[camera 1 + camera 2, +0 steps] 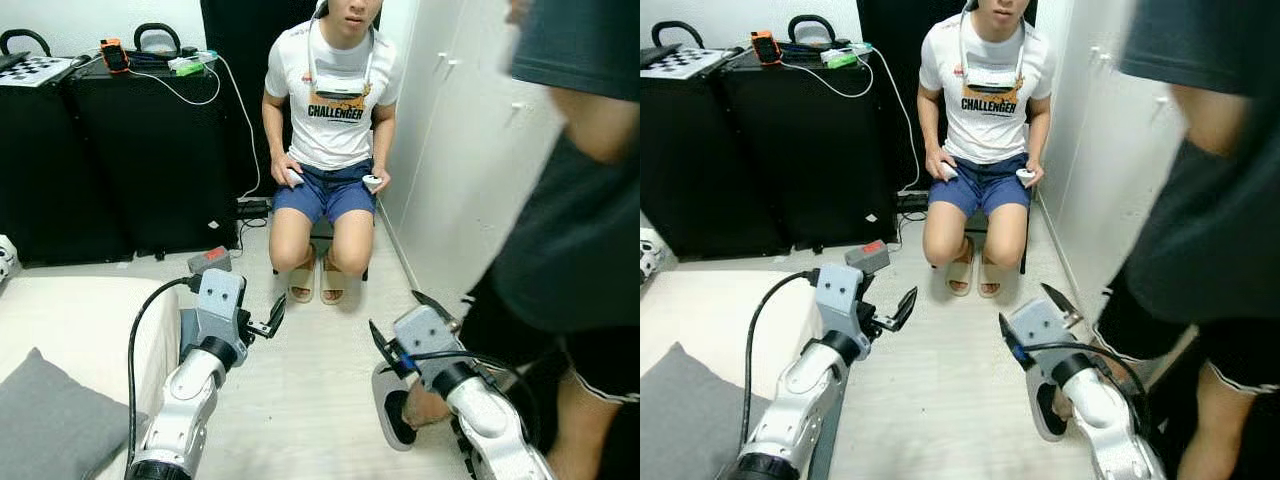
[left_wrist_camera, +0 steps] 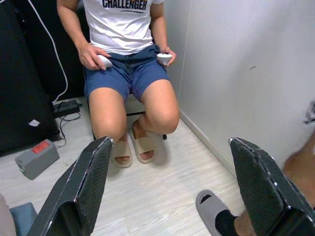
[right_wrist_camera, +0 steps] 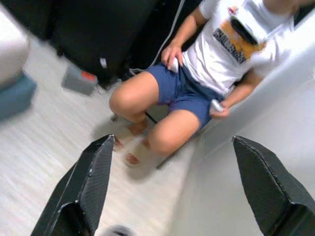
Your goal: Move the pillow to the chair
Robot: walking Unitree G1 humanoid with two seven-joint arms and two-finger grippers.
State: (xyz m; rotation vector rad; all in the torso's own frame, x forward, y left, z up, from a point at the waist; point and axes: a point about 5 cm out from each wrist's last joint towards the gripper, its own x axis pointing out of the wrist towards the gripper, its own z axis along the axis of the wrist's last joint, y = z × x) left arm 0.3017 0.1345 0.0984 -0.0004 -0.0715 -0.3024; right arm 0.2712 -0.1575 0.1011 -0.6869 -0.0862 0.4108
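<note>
The grey pillow (image 1: 48, 428) lies on the pale bed (image 1: 70, 310) at my lower left, partly cut off by the frame edge. Across the floor a person in a white T-shirt (image 1: 333, 90) sits on a low dark chair (image 1: 322, 229), which is mostly hidden under them. My left gripper (image 1: 274, 318) is held over the floor just beside the bed's corner, open and holding nothing. My right gripper (image 1: 404, 322) floats at the same height further right, also open and holding nothing. Both point toward the seated person, seen between the fingers (image 2: 83, 187) and fingers (image 3: 88, 187).
A second person in dark clothes (image 1: 570, 230) stands close on my right, one foot in a grey slipper (image 1: 392, 408) under my right arm. Black cabinets (image 1: 130, 160) line the back left. A grey power box (image 1: 209, 260) and cables lie on the floor. White wardrobe doors (image 1: 450, 140) are on the right.
</note>
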